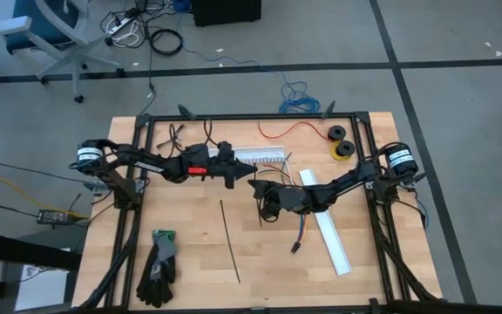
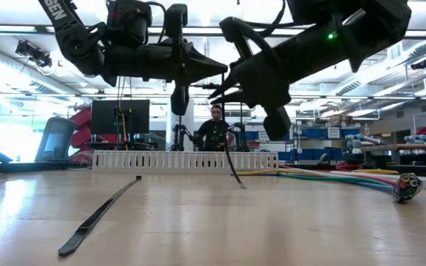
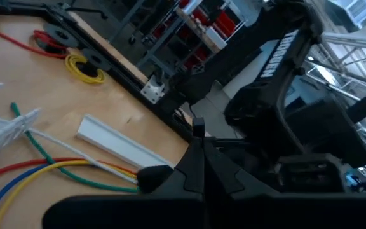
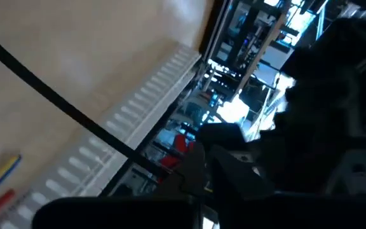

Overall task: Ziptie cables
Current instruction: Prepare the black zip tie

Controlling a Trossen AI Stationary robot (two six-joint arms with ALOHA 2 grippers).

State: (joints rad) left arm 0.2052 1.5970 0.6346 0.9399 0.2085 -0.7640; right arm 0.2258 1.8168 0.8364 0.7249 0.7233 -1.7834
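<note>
The cables (image 1: 301,228), thin yellow, green, blue and red wires, lie on the table right of centre and end at a small dark connector (image 2: 407,186). Both grippers hover tip to tip above the table's middle. My left gripper (image 1: 250,167) is shut and points toward the right arm. My right gripper (image 1: 267,192) is shut on a black zip tie (image 4: 75,111). A second black zip tie (image 1: 230,241) lies flat on the table nearer the front edge. My left gripper holds one end of the zip tie in its shut fingertips. My right gripper pinches the zip tie (image 4: 170,166) further down between its two fingers. The strip slants down, its free end (image 2: 242,185) at the table.
A white slotted channel piece (image 1: 261,157) lies behind the grippers and a plain white channel (image 1: 329,228) at the right. Black gloves (image 1: 159,266) sit front left. A long red wire (image 1: 303,129) and wire rolls (image 1: 342,150) lie far right. A person (image 2: 214,131) sits beyond the table.
</note>
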